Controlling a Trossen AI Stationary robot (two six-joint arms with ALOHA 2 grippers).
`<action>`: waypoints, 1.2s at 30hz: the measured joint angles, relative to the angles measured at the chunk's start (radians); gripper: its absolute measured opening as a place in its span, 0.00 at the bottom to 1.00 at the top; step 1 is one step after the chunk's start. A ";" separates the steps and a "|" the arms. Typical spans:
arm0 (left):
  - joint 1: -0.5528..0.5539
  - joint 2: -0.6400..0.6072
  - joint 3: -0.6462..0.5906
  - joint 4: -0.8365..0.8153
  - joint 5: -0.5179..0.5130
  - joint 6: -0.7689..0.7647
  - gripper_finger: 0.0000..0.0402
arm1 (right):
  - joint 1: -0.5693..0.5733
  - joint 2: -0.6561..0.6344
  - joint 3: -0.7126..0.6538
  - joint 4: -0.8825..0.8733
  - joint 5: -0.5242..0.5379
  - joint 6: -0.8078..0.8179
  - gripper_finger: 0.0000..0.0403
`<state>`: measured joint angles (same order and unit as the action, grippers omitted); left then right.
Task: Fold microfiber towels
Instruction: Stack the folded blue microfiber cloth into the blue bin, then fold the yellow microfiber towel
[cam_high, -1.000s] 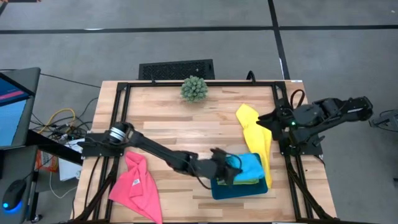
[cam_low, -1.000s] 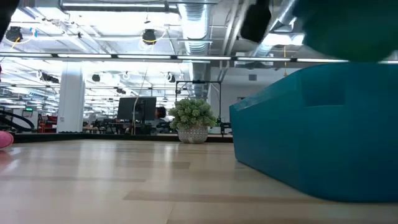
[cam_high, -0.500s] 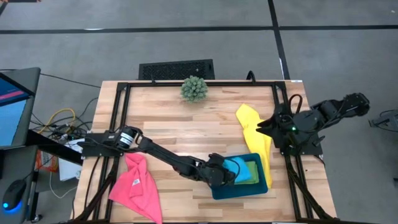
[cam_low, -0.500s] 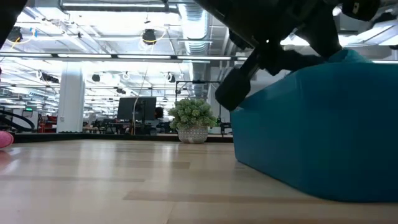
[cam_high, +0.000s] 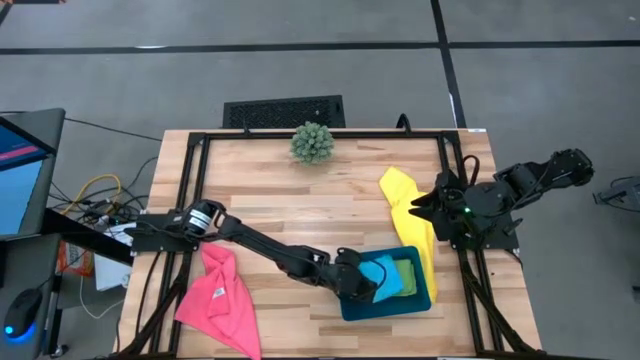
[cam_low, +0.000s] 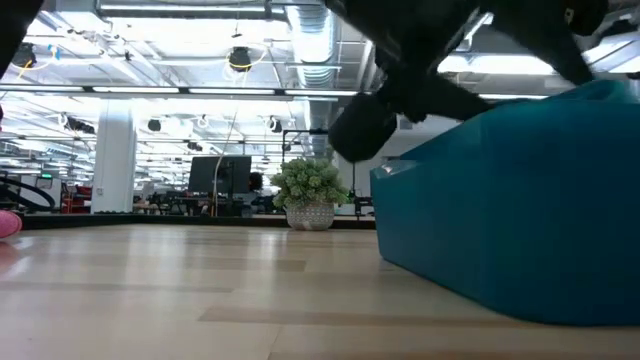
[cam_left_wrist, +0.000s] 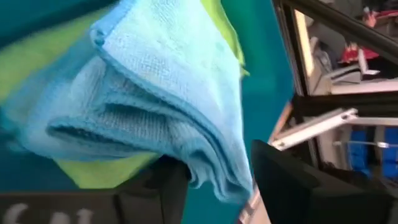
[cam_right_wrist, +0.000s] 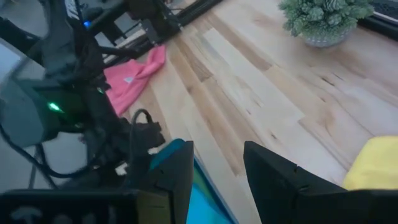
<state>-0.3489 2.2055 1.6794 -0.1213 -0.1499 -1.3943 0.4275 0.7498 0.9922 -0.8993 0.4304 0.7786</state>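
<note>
High view: wood table (cam_high: 300, 190) fills frame centre. Teal tray (cam_high: 428, 298) sits lower right of centre, w/ blue towel (cam_high: 378, 274) lying on green towel (cam_high: 407, 275) inside it. Left arm runs from mid-left edge of table diagonally to the tray; left gripper (cam_high: 362, 280) is at the tray's left end, right over the blue towel. Jaw state not clear from here. Yellow towel (cam_high: 410, 220) lies crumpled right of centre, its lower end draped along the tray's right side. Pink towel (cam_high: 218, 295) is bunched at lower left, near the table edge. Plant (cam_high: 312, 142) sits top centre. Right arm is folded at mid-right edge, right gripper's tips over the yellow towel, just past its right edge.

Low view: tray wall (cam_low: 500, 230) fills the right half. Dark left arm parts cross the top, above the tray. Plant (cam_low: 310, 193) stands centre, far back. Sliver of pink towel (cam_low: 8, 224) at mid-left edge.

Left wrist view: blue towel (cam_left_wrist: 155, 93) fills the frame, folded in layers, green towel (cam_left_wrist: 106, 171) under it, teal tray (cam_left_wrist: 264, 87) around. Left fingers (cam_left_wrist: 158, 190) at bottom stand apart w/ the towel's folded edge hanging btwn them, not pinched.

Right wrist view: right fingers (cam_right_wrist: 273, 171) at bottom, moderately apart, nothing btwn them. Yellow towel (cam_right_wrist: 373, 165) at lower right, plant (cam_right_wrist: 323, 18) upper right, pink towel (cam_right_wrist: 134, 78) left of centre, tray corner (cam_right_wrist: 174, 152) lower centre.
</note>
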 joint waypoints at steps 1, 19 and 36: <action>0.000 -0.008 0.000 -0.005 0.007 -0.003 0.42 | 0.000 0.000 0.000 -0.001 0.000 -0.001 0.41; -0.015 -0.150 0.000 -0.216 -0.017 0.189 0.45 | 0.074 0.031 0.001 -0.026 0.006 0.013 0.41; 0.246 -0.238 0.000 -0.286 0.070 0.676 0.43 | -0.070 0.264 -0.118 -0.431 0.179 0.395 0.41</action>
<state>-0.1025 1.9671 1.6798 -0.4075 -0.0803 -0.7187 0.3575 1.0134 0.8739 -1.3299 0.6090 1.1737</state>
